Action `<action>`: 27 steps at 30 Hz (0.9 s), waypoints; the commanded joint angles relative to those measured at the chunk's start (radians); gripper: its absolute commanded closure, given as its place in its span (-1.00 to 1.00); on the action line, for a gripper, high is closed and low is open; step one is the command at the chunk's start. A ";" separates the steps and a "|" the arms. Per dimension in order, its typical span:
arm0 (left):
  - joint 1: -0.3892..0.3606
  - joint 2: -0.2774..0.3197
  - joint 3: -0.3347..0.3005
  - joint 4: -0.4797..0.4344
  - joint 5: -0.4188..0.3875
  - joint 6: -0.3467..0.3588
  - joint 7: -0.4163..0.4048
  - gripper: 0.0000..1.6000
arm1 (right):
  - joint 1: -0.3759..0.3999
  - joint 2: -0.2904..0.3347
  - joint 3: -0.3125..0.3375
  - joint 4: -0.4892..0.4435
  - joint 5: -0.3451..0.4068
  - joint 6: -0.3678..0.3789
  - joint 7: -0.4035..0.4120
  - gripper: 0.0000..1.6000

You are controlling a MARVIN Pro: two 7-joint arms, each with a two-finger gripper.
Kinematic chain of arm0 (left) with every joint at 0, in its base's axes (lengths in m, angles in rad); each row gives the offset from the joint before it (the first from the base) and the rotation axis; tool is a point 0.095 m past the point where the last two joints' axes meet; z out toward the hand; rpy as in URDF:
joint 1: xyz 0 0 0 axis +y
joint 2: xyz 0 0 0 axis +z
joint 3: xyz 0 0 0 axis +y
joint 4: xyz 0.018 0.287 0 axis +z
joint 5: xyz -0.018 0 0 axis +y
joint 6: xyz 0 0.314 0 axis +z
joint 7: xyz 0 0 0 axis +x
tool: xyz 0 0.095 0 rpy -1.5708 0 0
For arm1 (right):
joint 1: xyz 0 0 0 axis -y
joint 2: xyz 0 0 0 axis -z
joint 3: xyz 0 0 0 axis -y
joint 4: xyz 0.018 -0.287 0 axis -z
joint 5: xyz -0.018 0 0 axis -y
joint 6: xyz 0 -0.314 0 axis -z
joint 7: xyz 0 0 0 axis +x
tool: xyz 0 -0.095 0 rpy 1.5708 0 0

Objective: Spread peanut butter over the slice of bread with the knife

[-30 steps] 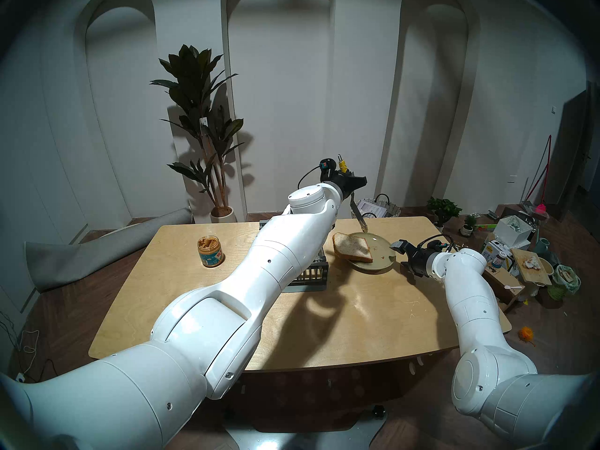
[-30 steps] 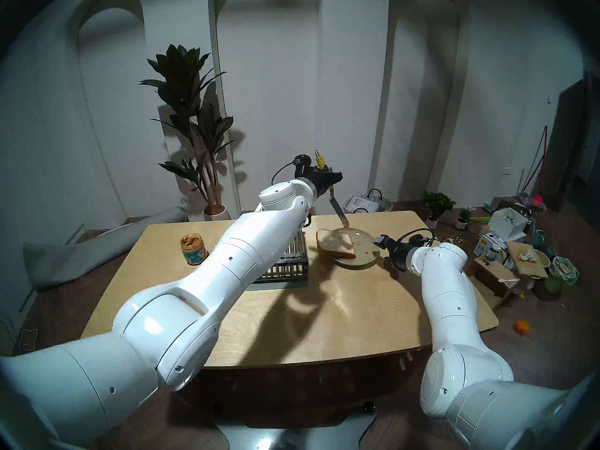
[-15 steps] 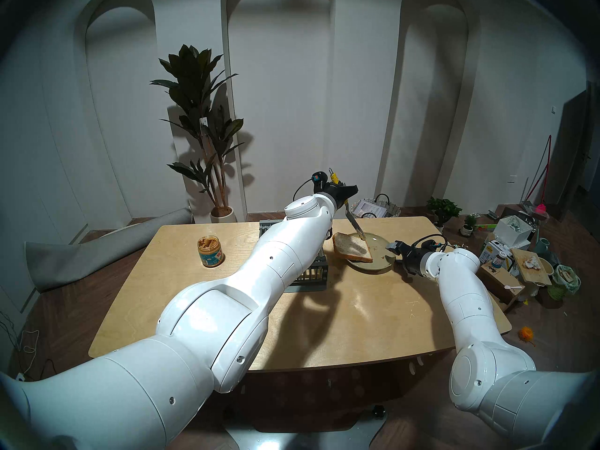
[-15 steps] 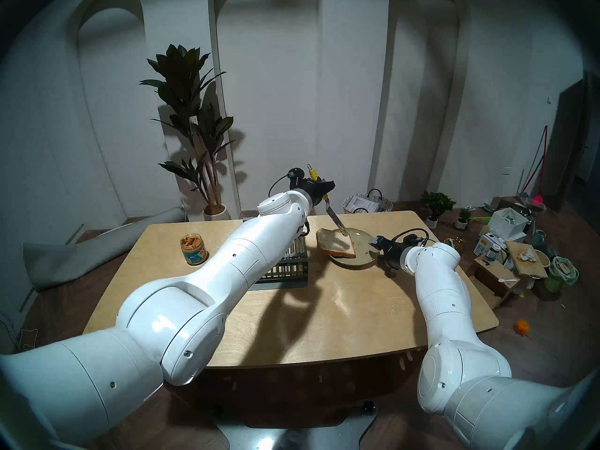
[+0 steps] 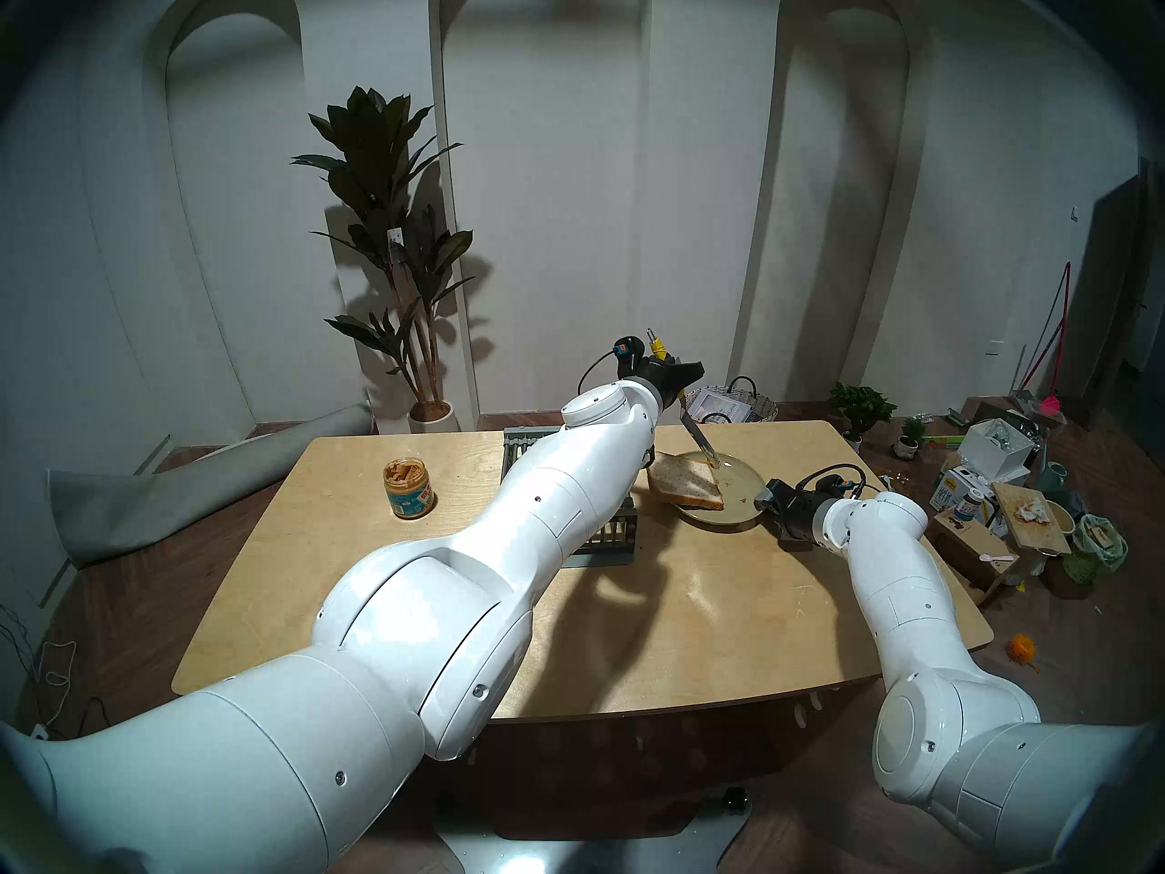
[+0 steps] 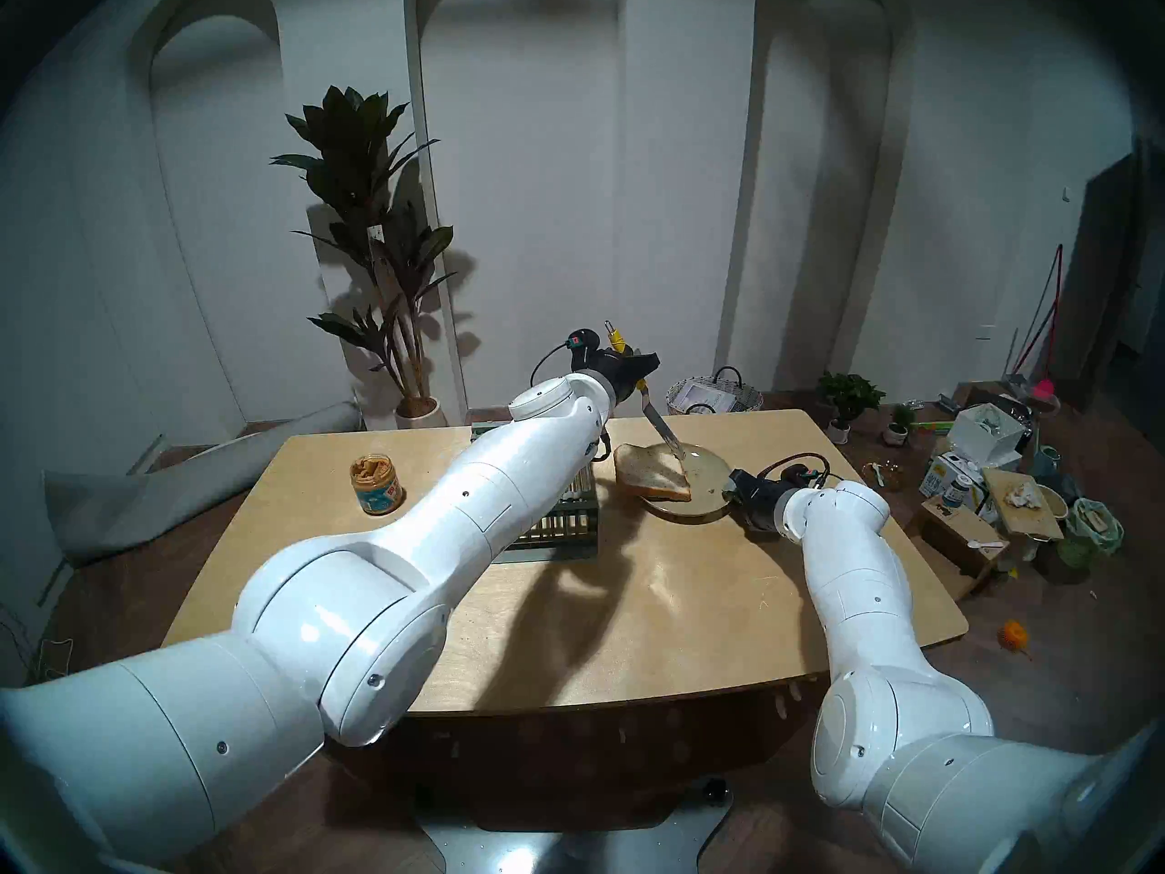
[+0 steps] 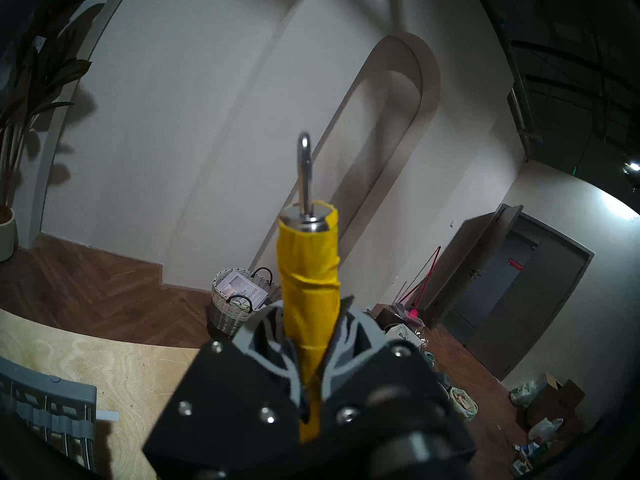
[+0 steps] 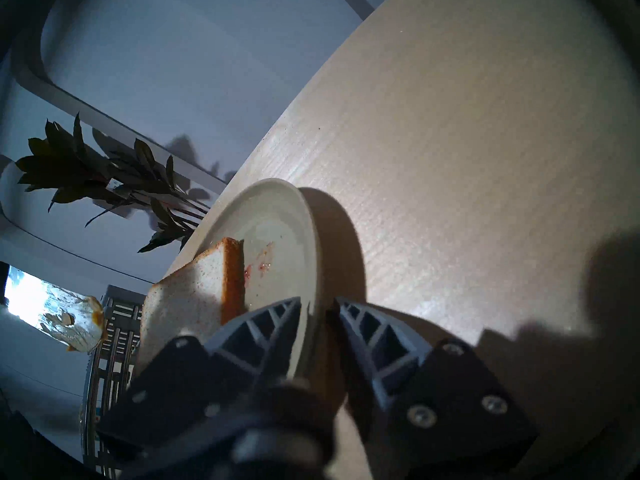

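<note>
Since a second ago the right gripper (image 8: 317, 308) has closed in on the plate (image 5: 744, 475), one finger above the near rim and one below; a firm pinch I cannot tell. On the pale wooden table (image 5: 693, 601), from left: the open peanut butter jar (image 5: 408, 488), a grey rack (image 5: 605, 538), then the slice of bread (image 5: 686, 485) on the plate. The left gripper (image 7: 310, 361) is clamped on the knife (image 5: 698, 437), whose tip hovers above the bread. White arched walls, a tall plant (image 5: 384, 223), floor clutter right.
</note>
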 commanded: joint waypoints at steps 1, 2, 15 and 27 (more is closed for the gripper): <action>-0.046 -0.014 -0.007 0.000 -0.003 -0.018 -0.008 1.00 | -0.001 0.014 -0.002 0.058 -0.009 -0.035 0.008 0.31; -0.046 -0.014 -0.008 0.004 -0.003 -0.019 -0.009 1.00 | 0.001 0.015 -0.003 0.064 -0.010 -0.039 0.011 0.33; -0.055 -0.012 -0.023 0.046 -0.004 -0.031 -0.020 1.00 | 0.041 0.022 -0.023 0.142 -0.025 -0.076 0.023 0.50; -0.050 -0.021 -0.073 0.068 -0.029 -0.060 0.024 1.00 | 0.015 0.012 -0.021 0.034 -0.014 -0.029 -0.002 1.00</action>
